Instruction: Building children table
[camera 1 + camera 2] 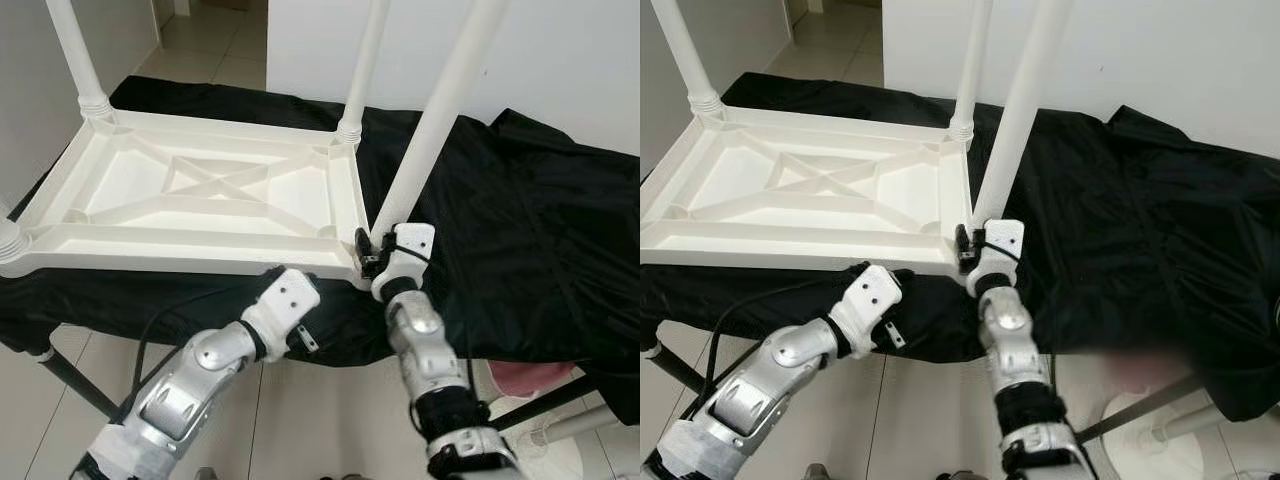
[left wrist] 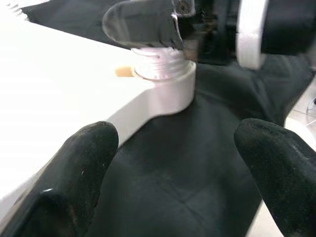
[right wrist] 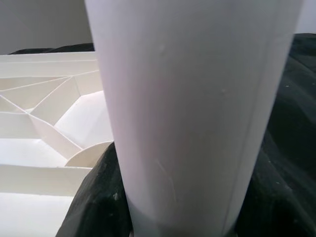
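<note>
Black cloth (image 1: pixel 520 220), right tool (image 1: pixel 372 250) clamps leg (image 1: pixel 430 130) at tabletop (image 1: pixel 200 190) corner.

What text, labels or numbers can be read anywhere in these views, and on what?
None can be read.
The upturned white tabletop and the table leg gripped by the right hand are plain, with no print or marking.
The black cloth and the left hand carry no lettering either.

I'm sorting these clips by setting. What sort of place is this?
Probably a room in a home: a tiled floor, plain white walls, and a black cloth over a stand serving as a makeshift bench for the upturned white table.
</note>
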Robot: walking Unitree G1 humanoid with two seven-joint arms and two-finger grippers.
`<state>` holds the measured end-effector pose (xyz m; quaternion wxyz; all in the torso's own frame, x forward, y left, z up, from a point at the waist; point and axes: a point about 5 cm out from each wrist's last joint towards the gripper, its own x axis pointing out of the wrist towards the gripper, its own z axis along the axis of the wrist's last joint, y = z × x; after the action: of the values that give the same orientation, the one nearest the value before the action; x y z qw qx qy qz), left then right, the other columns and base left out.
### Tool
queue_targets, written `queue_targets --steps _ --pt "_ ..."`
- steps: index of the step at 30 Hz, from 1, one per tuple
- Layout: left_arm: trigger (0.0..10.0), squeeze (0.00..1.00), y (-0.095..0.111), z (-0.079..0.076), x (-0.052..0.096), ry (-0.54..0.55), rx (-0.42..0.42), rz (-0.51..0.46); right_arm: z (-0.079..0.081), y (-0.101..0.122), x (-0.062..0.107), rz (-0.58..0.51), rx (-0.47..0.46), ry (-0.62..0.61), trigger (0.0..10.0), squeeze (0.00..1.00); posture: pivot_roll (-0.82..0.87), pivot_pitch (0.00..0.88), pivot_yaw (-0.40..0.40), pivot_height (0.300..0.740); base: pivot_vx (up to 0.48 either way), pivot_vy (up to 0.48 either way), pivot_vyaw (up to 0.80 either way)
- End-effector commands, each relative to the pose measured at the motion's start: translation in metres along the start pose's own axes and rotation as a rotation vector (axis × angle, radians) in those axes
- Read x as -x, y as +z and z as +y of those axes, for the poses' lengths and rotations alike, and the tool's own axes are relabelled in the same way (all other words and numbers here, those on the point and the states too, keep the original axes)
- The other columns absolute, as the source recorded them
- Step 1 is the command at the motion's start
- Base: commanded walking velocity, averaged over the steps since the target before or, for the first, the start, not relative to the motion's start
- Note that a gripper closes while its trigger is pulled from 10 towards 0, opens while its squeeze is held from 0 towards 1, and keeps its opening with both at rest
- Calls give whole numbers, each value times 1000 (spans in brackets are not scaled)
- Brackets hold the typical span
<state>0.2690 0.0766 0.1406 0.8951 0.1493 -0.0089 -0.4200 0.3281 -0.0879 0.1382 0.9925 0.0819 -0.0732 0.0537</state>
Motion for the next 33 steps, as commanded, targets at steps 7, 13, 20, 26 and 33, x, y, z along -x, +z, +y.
queue_targets --steps 7,13,20,26,33 --pt "10000 0 0 -1 -2 -10 11 -4 16 -8 12 59 -77 42 10000 12 14 100 -86 740 0 0 0" --pt "10000 0 1 -2 -2 -22 16 -8 13 -2 16 24 -131 72 10000 1000 15 99 -85 740 0 0 0" --pt "10000 0 5 -7 2 -63 36 -27 -2 8 19 -50 -91 179 10000 1000 35 100 -98 740 0 0 0" --pt "10000 0 7 -10 3 -71 56 -43 -23 7 23 -40 -90 229 10000 0 43 104 -113 740 0 0 0" --pt "10000 0 7 -11 6 -64 66 -51 -35 11 22 -45 -30 318 10000 0 45 104 -119 740 0 0 0"
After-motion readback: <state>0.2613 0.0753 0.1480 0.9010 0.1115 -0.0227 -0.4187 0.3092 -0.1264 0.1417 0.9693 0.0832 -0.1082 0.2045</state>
